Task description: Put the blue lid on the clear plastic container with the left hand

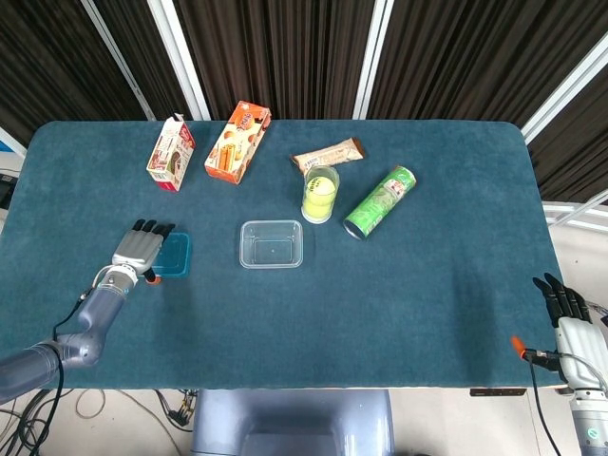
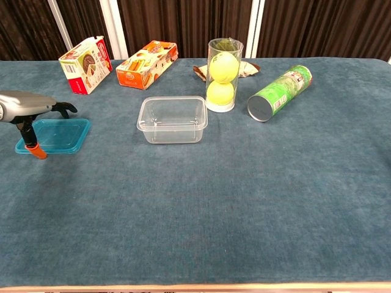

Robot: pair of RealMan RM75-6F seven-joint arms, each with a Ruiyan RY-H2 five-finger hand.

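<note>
Two hands: both are seen.
Left hand [image 1: 140, 249]: held flat over the lid's left edge, fingers spread, nothing gripped.
Lid [image 1: 175, 255]: laid flat on the desk [image 1: 427, 285], well left of the container [image 1: 272, 244].
Right hand [image 1: 568, 313]: at the desk's right corner, fingers apart, empty.

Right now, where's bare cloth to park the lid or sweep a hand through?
Bare: the whole near half in front of the clear container, and the strip between it and the blue lid. Crowded: the far row, from cookie box to green can.
</note>
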